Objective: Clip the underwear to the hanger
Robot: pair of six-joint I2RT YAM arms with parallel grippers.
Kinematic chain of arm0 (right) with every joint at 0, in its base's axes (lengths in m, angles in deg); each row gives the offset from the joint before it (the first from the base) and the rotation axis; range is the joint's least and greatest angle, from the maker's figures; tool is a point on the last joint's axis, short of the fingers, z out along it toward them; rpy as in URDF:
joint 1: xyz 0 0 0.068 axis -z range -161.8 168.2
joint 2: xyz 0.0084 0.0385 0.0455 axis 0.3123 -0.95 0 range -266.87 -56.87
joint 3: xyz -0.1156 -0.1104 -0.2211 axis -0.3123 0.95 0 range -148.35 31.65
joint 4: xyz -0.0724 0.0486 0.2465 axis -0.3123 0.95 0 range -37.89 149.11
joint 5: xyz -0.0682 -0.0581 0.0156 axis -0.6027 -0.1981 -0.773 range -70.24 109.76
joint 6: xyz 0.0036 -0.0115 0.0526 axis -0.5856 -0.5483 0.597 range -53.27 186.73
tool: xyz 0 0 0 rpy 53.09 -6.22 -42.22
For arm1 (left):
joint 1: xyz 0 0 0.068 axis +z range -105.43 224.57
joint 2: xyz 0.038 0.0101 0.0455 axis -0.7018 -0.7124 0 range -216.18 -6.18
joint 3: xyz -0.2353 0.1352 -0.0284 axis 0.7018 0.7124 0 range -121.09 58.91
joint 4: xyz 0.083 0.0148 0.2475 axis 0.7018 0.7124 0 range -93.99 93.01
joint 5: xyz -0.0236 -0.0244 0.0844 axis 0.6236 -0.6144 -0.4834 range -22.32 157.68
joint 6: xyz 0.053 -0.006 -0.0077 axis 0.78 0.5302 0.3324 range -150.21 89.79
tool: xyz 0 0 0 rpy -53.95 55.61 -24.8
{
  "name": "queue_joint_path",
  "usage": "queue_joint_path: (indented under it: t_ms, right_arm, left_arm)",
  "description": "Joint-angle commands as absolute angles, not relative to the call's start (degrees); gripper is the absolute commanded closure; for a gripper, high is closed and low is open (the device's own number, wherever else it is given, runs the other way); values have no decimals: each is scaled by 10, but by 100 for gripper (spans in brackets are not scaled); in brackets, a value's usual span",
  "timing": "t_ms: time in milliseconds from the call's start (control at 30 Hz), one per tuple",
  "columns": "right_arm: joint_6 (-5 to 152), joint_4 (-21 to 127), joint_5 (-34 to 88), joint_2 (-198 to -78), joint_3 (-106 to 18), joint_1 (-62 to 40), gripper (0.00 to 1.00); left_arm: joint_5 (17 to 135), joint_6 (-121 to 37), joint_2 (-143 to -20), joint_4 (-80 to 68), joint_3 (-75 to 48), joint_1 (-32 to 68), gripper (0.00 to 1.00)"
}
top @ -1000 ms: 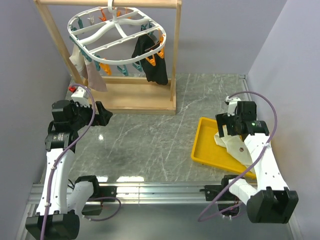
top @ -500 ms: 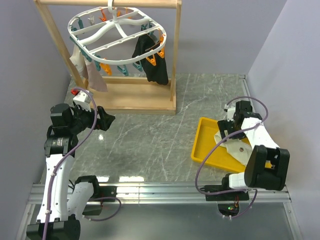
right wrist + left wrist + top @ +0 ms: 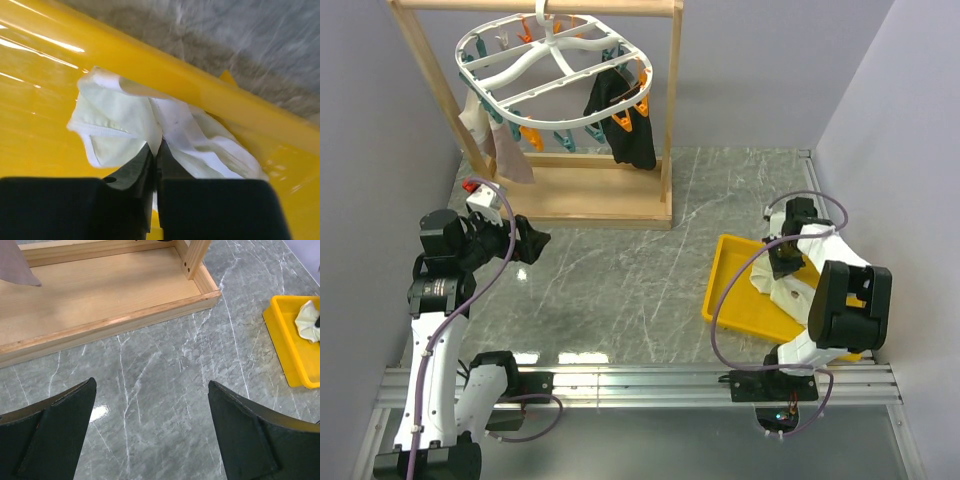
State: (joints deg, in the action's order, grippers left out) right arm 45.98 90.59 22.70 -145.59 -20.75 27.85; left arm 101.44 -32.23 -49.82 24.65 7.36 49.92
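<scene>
Cream underwear (image 3: 125, 132) lies crumpled in the yellow tray (image 3: 732, 285), its long axis slanting across the tray, facing no clear way. Right jaws pinch a middle fold: the pickup step. Next, lift and carry it to the far hanger (image 3: 555, 60). Left jaws gape over the tabletop (image 3: 165, 360).
</scene>
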Motion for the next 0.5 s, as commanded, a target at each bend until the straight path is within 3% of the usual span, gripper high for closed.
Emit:
queue_joint_path:
  t_ms: [0, 300, 467]
  right_arm:
    - [468, 904, 252, -1407, -259, 279, 100]
    - [458, 962, 345, -1289, -350, 229, 100]
    - [459, 976, 373, -1250, -397, 139, 100]
  left_arm:
    - [1032, -308, -487, 237, 81, 501, 1]
    - [1041, -311, -504, 249, 67, 500, 1]
    - [1040, -318, -514, 247, 56, 501, 1]
